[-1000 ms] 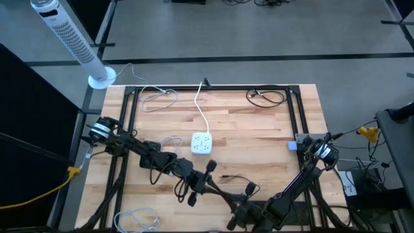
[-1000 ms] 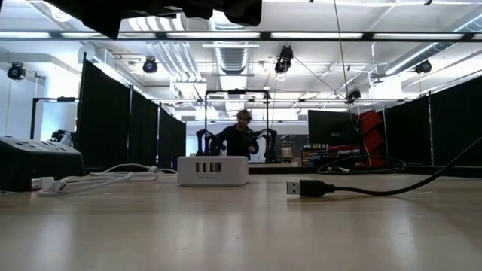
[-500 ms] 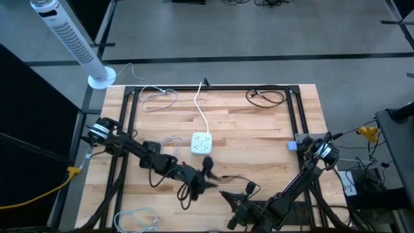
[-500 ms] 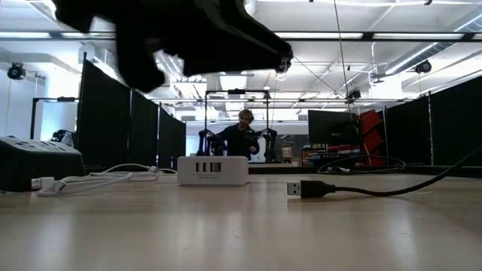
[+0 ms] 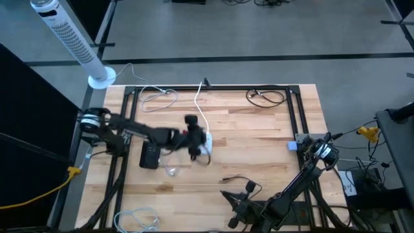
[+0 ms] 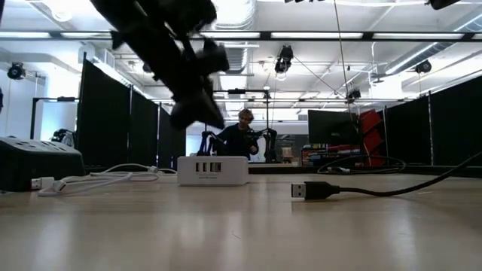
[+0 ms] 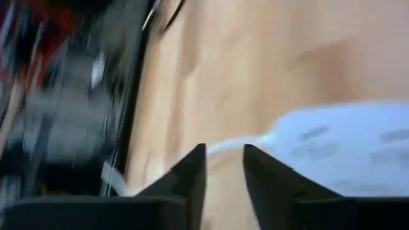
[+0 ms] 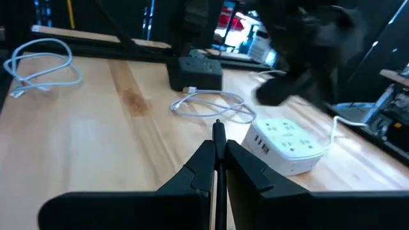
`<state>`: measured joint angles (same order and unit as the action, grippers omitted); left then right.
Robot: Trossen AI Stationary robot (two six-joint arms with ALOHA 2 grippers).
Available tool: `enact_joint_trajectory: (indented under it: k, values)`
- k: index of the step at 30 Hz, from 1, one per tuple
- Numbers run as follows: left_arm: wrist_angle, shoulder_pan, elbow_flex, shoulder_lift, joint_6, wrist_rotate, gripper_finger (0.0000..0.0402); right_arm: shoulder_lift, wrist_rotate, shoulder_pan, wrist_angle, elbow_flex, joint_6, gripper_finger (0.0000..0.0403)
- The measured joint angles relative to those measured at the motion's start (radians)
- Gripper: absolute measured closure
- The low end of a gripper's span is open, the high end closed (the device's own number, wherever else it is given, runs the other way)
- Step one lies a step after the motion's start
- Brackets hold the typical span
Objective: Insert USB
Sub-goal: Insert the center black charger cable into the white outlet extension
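On the left half of the wooden table [image 5: 259,136], seen from above, the left arm reaches inward from the table's left edge. Beside it lie a black box [image 5: 150,156] and a loose white cable [image 5: 171,169]. The left gripper [image 5: 191,137] hangs above the table just beside the white charging hub [image 5: 204,144], partly covering it from overhead. In the left wrist view its two dark fingers [image 7: 192,176] stand a little apart with bare wood between them and nothing held; the pale hub [image 7: 345,150] and its white cord fill the area just ahead of them.

The hub sits near the middle of the table, its row of ports [image 6: 208,167] facing the low camera, and its white cord [image 5: 198,103] runs to the far edge.

Right of the hub, nearer the front edge, the black USB cable [image 5: 236,178] rises off the wood toward the right, its plug [image 6: 300,191] well apart from the hub and untouched by either gripper.

The right gripper [image 5: 248,188] waits low at the front edge, its fingers [image 8: 206,160] pressed together and empty, pointing toward the hub [image 8: 287,145].

A person [image 6: 241,135] stands in the room beyond the table.
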<state>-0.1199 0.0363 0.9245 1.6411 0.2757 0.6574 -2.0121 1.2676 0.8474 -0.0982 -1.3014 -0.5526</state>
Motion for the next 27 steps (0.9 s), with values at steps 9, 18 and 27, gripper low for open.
enact_joint_trajectory:
  k: [9, 18, 27]
  values:
    - [-0.141, -0.146, -0.007, 0.017, -0.111, -0.177, 0.0394, 0.0, -0.029, 0.003, -0.001, 0.002, -0.034, 0.0391]
    - [-0.076, -0.244, -0.009, 0.122, -0.026, -0.4, 0.0401, -0.001, -0.068, 0.009, 0.003, 0.014, -0.085, 0.0391]
    - [-0.131, -0.188, -0.01, 0.13, -0.103, -0.566, 0.0401, -0.053, -0.084, -0.035, 0.052, 0.106, -0.306, 0.0391]
